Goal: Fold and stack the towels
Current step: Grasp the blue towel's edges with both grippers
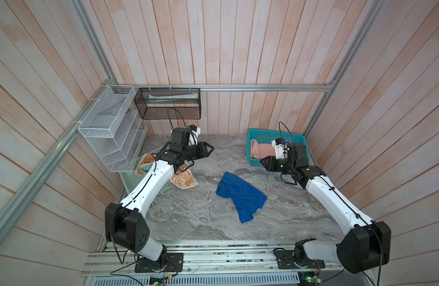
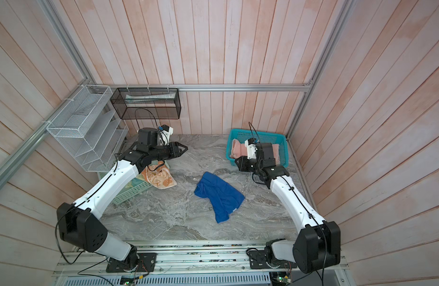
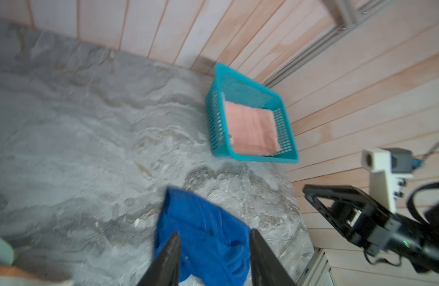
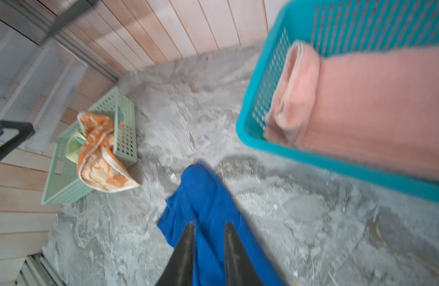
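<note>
A crumpled royal blue towel (image 1: 240, 195) (image 2: 219, 195) lies mid-table. A folded salmon-pink towel (image 1: 261, 151) (image 3: 250, 128) rests in the teal basket (image 1: 263, 131) at the back right. An orange-and-cream towel (image 1: 182, 179) (image 4: 99, 158) hangs over the mint-green basket (image 2: 129, 190) at the left, with a pale yellow towel (image 4: 73, 146) tucked behind it. My left gripper (image 1: 208, 148) (image 3: 214, 234) hovers open and empty, raised over the table beyond the mint basket. In front of the teal basket my right gripper (image 1: 264, 162) (image 4: 209, 224) hangs with its jaws slightly apart and empty. The blue towel lies below both.
A white wire rack (image 1: 109, 133) and a black mesh basket (image 1: 167, 104) hang on the back-left walls, close over the left arm. Wooden walls close in three sides. An aluminium rail (image 1: 213, 257) carries both arm bases at the front.
</note>
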{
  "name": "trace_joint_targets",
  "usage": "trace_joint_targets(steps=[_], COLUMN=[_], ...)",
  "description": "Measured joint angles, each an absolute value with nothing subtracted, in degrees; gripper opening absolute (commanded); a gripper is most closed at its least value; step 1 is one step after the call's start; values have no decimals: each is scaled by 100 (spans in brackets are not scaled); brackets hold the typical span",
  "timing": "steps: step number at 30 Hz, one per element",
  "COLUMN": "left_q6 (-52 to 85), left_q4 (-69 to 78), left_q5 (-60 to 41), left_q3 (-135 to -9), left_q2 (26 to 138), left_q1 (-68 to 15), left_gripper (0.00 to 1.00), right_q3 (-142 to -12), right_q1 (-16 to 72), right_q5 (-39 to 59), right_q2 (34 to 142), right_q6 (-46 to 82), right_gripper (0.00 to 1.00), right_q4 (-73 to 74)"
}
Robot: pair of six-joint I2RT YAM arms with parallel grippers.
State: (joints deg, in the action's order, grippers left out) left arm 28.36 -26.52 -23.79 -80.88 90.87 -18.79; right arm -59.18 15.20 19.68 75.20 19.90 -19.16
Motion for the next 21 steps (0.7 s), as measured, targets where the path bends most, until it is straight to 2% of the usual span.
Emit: trace_joint_targets(steps=[5, 11, 21], left_q6=[2871, 2882, 2982], left_q4=[-2657, -2427, -2403], left_q5=[-2053, -1977, -1712], left_q3=[-7470, -7380, -7878], left_q2=[9327, 9998, 11115], left_q1=[-2296, -3151, -3133], left_gripper=[47, 52, 53], right_q3=[-5096, -4340, -3913], right_q1=[1868, 2025, 2947], right_q5=[1900, 1778, 1922], right_q2=[7609, 7679, 7697], right_q6=[2110, 2320, 3059], right_gripper=[32, 34, 35], right_q4=[-2126, -2353, -2040])
